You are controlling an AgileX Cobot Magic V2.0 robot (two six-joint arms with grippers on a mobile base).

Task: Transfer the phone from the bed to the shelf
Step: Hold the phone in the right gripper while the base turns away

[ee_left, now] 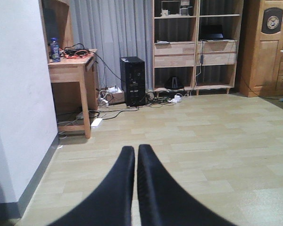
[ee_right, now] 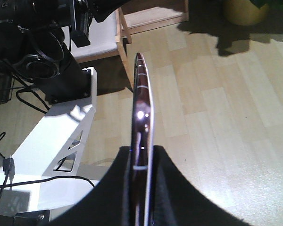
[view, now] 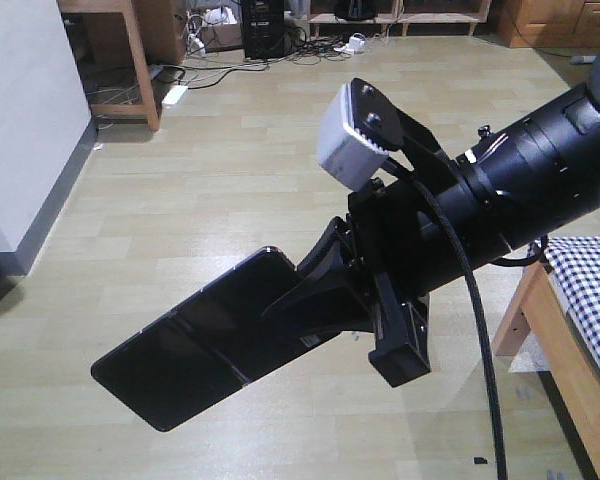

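Black fingers of the right gripper (view: 280,305) are clamped on one short end of the phone (view: 195,340). In the right wrist view it shows edge-on, pinched between the two pads. The rest of the phone juts out flat and unsupported over the pale plank floor (view: 230,170), well apart from the bed (view: 590,285) at the right edge.

The main risk, as I judge it, is that long overhang. The faces are glossy and the hold is at one end only, so a jolt or a quick swing could lever the phone loose onto hard flooring. The crease across its middle could also give if the free end knocks a board on the way in.

The left gripper (ee_left: 135,150) has its jaws together with nothing between them, and it points across the room toward the shelf (ee_left: 174,48) on the far wall.

How deep the pads reach along the phone is covered by the fingers themselves. Which board of the shelf has room is too distant to tell, and the bed is mostly cut off.
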